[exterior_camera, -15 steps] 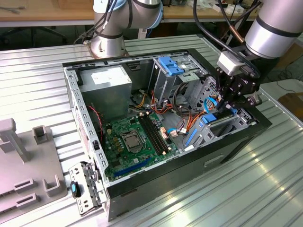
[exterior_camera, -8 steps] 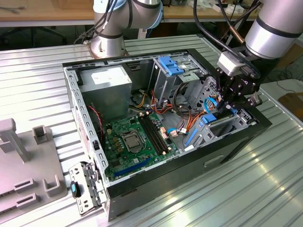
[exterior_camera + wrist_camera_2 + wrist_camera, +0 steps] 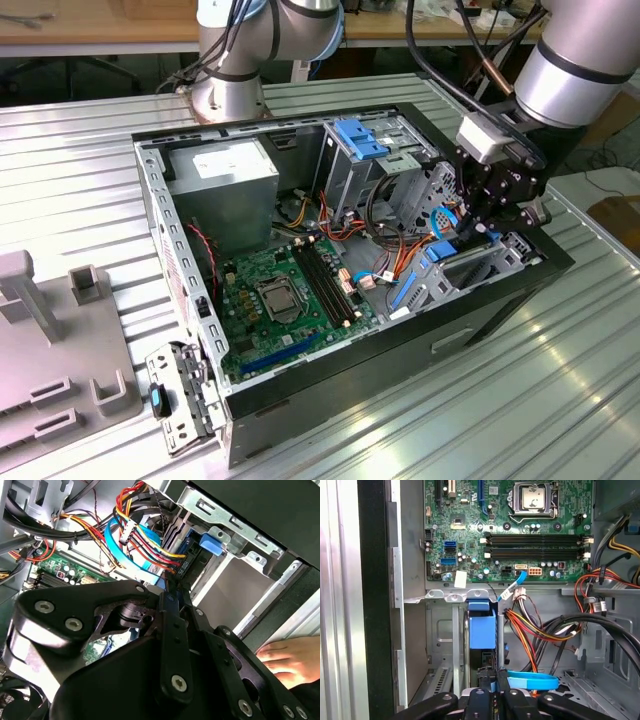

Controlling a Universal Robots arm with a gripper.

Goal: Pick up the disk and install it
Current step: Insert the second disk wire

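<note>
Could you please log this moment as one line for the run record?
gripper: inside case, at drive bay | fingers: shut on disk | disk: upright, in bay | hand: beside case

The light is bright and even, like daylight in a room. The ribbed metal table (image 3: 560,380) shines with white glare in the exterior view, mostly near the exterior view's left. The inside of the computer case (image 3: 190,270) is darker, with soft shadows under its walls. In the second wrist view the black gripper (image 3: 172,597) is very close and a bit blurry, and a hand (image 3: 292,657) looks soft and washed out. In the first wrist view the green board (image 3: 520,535) looks sharp and clear.
</note>
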